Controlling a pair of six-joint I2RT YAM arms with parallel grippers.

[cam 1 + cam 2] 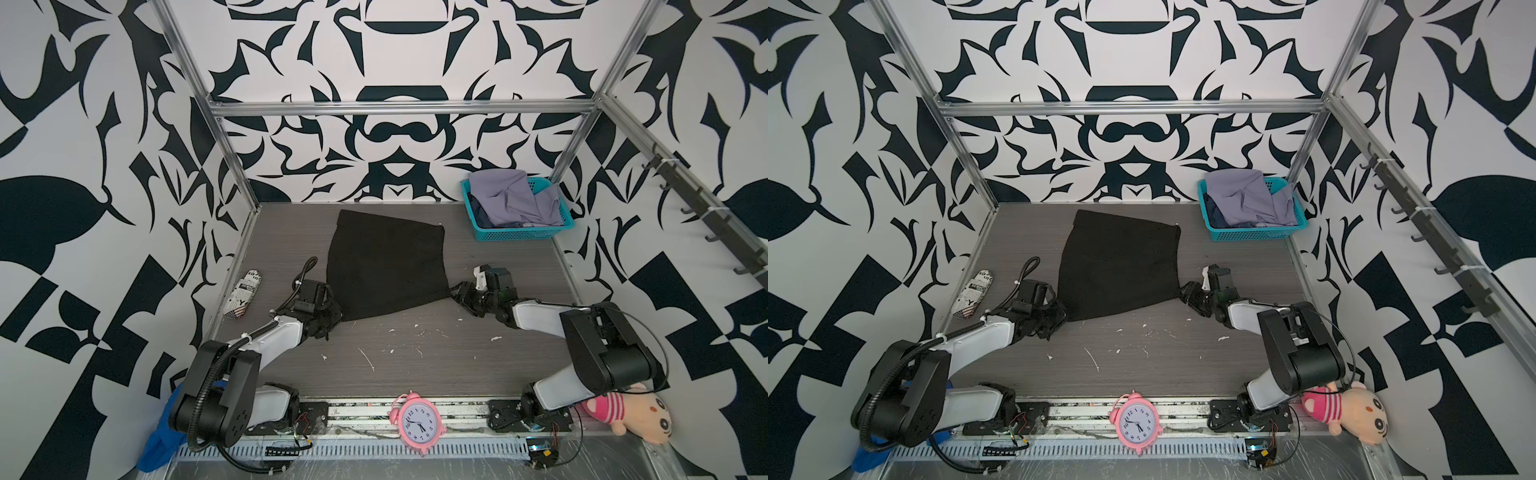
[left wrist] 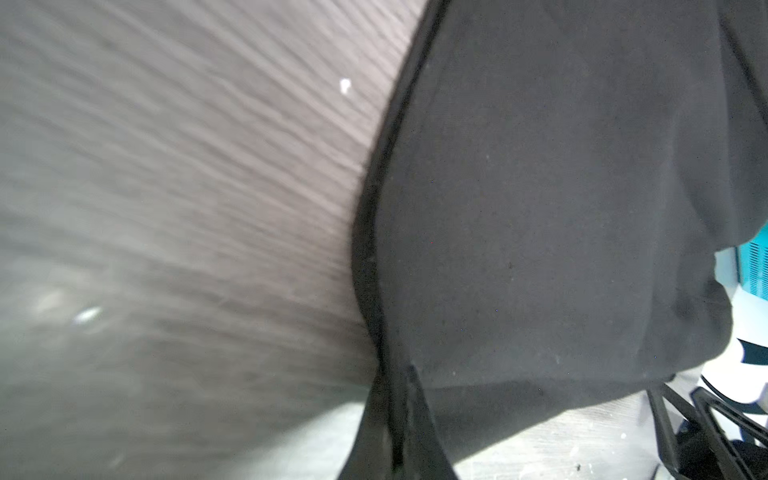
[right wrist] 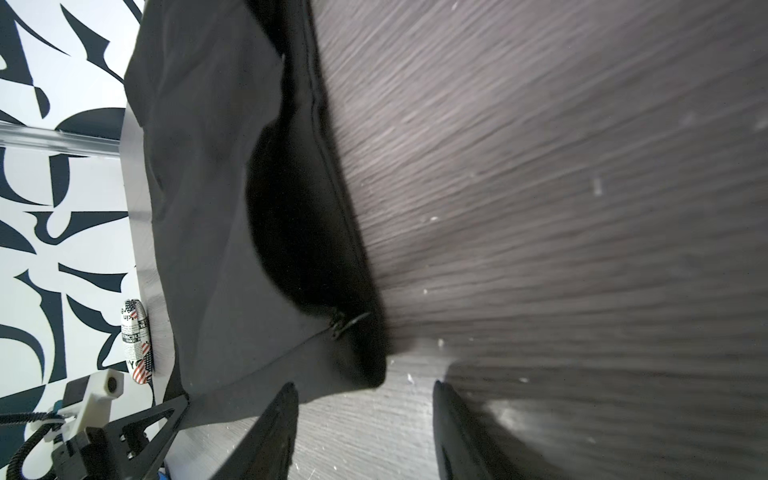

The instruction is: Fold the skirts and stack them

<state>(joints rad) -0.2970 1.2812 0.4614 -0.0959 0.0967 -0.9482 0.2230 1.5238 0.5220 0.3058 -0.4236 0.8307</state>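
Flat black skirt (image 1: 386, 266); left gripper (image 2: 395, 424) seemingly pinches its hem, right gripper (image 3: 365, 388) spread, empty.

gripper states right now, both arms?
Left gripper: closed on a near corner of the black skirt.
Right gripper: open, holding nothing; the skirt's other near corner lies just ahead of it.

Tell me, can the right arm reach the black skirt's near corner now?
Probably yes: the right claw stands open, a corner of the black skirt lies just ahead of its fingertips, nothing between.
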